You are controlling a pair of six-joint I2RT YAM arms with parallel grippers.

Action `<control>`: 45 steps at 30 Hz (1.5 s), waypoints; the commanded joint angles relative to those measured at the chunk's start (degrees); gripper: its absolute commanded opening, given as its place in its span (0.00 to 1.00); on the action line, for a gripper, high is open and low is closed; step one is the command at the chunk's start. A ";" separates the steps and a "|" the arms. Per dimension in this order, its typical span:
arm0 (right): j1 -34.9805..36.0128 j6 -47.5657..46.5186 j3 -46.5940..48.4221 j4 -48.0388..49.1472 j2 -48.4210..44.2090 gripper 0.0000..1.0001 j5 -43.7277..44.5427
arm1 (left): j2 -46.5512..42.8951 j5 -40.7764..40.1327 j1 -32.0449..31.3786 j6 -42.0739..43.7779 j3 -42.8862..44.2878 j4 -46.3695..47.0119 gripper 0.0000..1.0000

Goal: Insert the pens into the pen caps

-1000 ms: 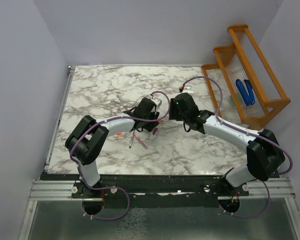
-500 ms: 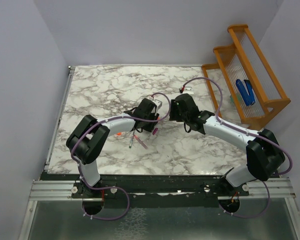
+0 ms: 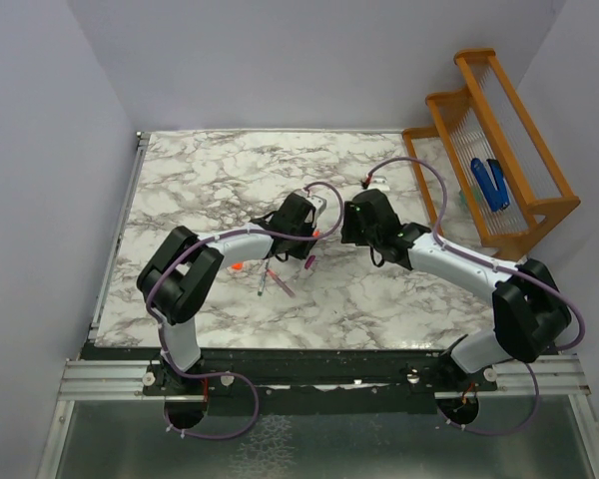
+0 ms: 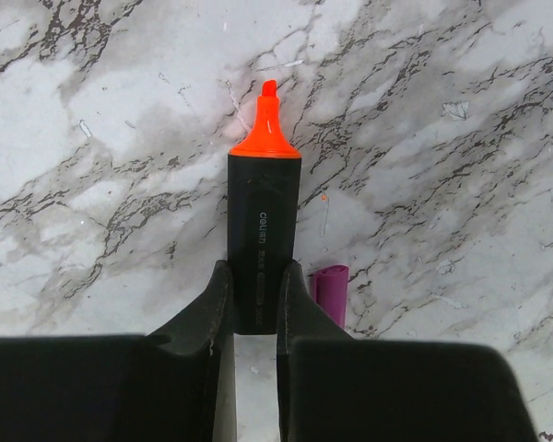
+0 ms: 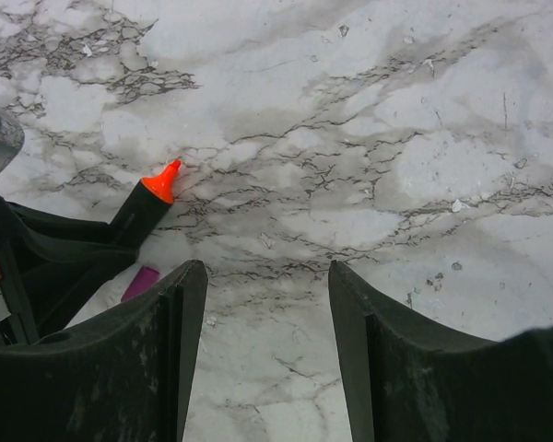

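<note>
My left gripper [image 4: 255, 295] is shut on the stubby black marker [image 4: 263, 239], whose orange tip points away from it, just above the marble table [image 3: 200, 180]. In the top view this gripper [image 3: 311, 232] is at the table's middle. The magenta cap [image 4: 330, 293] lies on the table just right of the left fingers, and shows in the top view [image 3: 307, 262]. My right gripper [image 5: 267, 276] is open and empty, facing the marker [image 5: 140, 212] from the right. The orange cap [image 3: 237, 267], a slim whitish pen [image 3: 264, 285] and a slim pink pen [image 3: 281, 283] lie near the left forearm.
An orange wooden rack [image 3: 514, 215] stands at the table's right edge with blue chunky objects [image 3: 489, 183] in it. Purple cables loop over both arms.
My left gripper has closed on the marker. My right gripper has moved very little.
</note>
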 commanded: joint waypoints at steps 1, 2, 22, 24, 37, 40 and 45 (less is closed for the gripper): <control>-0.79 0.00 -2.07 1.48 -2.01 0.61 -1.26 | 3.06 -0.68 -0.46 -0.12 -0.38 -2.90 0.00; -1.05 0.18 -2.72 2.31 -2.29 0.61 -2.24 | 2.74 -0.82 -0.46 -0.21 -0.25 -2.75 0.00; -2.38 14.86 -20.94 49.93 -2.25 0.58 -28.26 | -13.64 -0.10 -0.91 -4.87 -6.76 11.63 0.00; -2.37 16.07 -20.96 51.17 -1.25 0.57 -27.77 | -15.33 0.25 -0.97 -5.51 -7.77 12.97 0.00; -2.36 17.62 -20.24 56.43 1.26 0.41 -23.84 | -19.19 3.34 -1.44 -7.10 -10.75 16.94 0.00; -2.38 17.15 -19.42 55.67 1.65 0.40 -22.91 | -19.75 3.43 -1.58 -7.18 -11.11 17.24 0.00; -2.38 17.39 -19.19 55.64 2.59 0.40 -21.28 | -20.60 3.12 -1.64 -6.85 -11.22 17.20 0.00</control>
